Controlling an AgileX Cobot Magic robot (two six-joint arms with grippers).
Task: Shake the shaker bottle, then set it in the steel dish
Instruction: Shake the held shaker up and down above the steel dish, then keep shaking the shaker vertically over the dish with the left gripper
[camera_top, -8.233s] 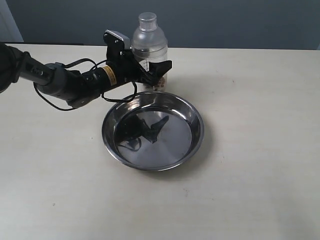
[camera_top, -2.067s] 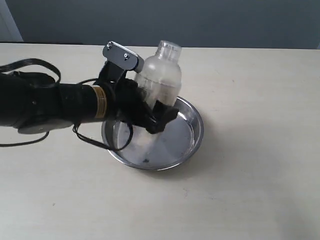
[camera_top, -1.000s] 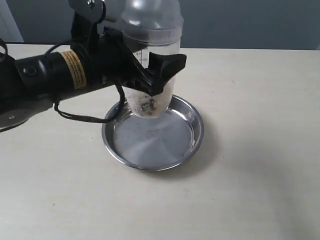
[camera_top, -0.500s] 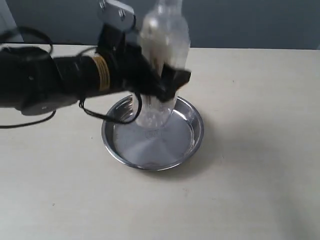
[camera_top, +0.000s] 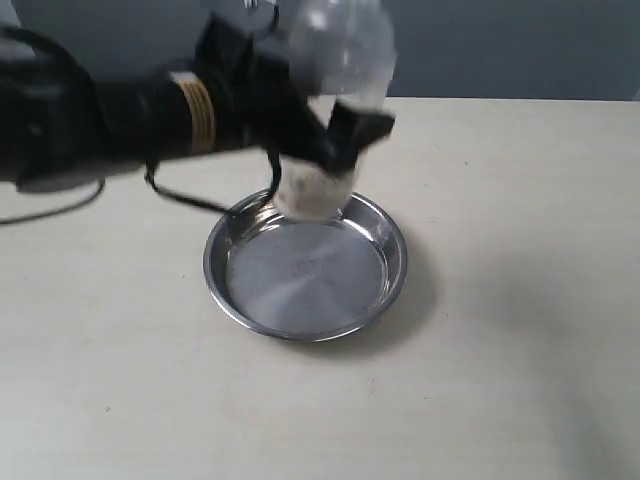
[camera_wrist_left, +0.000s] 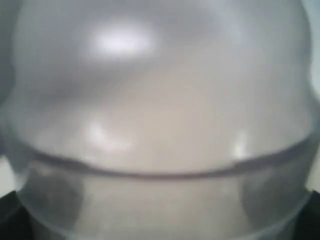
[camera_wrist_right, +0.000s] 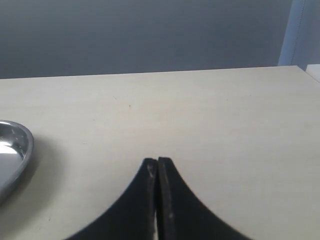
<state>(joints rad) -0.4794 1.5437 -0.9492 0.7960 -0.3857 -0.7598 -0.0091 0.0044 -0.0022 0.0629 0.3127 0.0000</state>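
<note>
Shaker bottle (camera_top: 338, 90) was up in the air over the far rim of the steel dish (camera_top: 400, 265), roughly upright and smeared w/ motion blur. Its base hung above the dish's far edge and looked clear of the metal, though blur made the gap hard to judge. Left gripper (camera_top: 322, 140) was clamped round the bottle's mid-body, one black finger (camera_top: 362, 128) wrapped across the side facing the exterior camera. The arm came in from the dish's left, above the table (camera_top: 520, 330).

In the left wrist view the shaker bottle (camera_wrist_left: 160, 125) filled nearly the whole pic: frosted dome, the seam to the clear body below, all out of focus. Contents couldn't be made out.

The dish was bare inside, flat on the table, w/ only dull reflections on its bottom.

Right gripper (camera_wrist_right: 157, 200) had its jaws pressed together w/ nothing btwn them, low over the table (camera_wrist_right: 225, 115), well apart from the steel dish (camera_wrist_right: 17, 150).
</note>
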